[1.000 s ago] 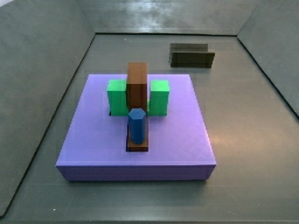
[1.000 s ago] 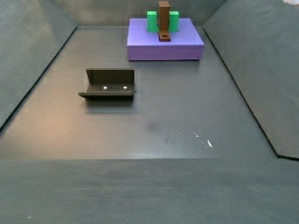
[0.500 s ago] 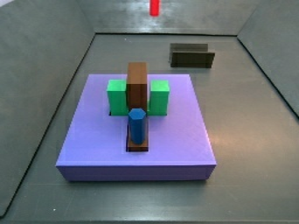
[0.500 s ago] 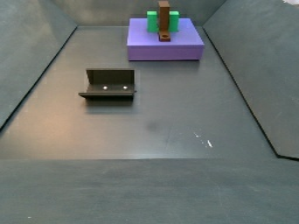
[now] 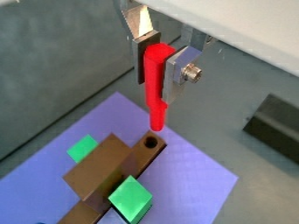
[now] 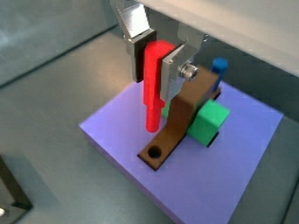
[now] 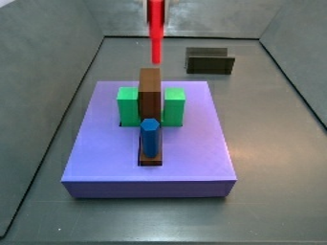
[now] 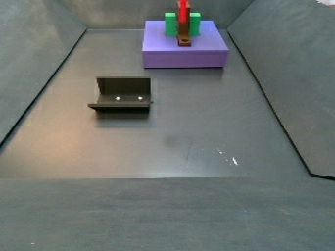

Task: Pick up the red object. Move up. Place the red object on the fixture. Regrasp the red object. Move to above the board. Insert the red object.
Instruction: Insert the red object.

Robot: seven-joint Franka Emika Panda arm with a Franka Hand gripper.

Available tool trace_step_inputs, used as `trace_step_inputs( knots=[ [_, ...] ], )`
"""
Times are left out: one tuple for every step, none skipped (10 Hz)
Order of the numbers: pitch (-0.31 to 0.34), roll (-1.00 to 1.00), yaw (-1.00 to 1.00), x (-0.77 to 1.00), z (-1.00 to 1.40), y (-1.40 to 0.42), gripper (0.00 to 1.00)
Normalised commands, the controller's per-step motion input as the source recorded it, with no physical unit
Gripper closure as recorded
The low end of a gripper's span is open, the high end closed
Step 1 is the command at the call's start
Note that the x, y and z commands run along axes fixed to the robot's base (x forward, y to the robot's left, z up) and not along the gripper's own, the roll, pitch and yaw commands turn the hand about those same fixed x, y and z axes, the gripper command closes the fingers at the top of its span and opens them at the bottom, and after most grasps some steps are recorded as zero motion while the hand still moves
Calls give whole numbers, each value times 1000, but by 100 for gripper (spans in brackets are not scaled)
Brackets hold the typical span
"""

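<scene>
Your gripper clamps the red object upright by its top, so its tip hangs directly over the brown bar's hole below for insertion.

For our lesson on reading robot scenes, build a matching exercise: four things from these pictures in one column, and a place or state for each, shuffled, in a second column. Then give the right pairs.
Things
1. red object
2. fixture
3. blue peg
4. brown bar

Places or states
A. lies between the two green blocks
B. stands on the floor, apart from the board
C. held upright in the gripper, above the board
D. stands upright at one end of the bar

Pairs: 1-C, 2-B, 3-D, 4-A
</scene>
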Motion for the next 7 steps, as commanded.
trace_step_inputs(
  knots=[
    [0,-329,0,-86,-517,100,100],
    [4,-286,0,-77,-343,114,100],
    [20,-187,0,-69,-140,86,100],
    [11,-207,0,0,-169,43,100],
    [17,-236,0,0,-180,54,100],
    [27,-230,0,0,-191,43,100],
    [14,-226,0,-6,-183,11,100]
  ],
)
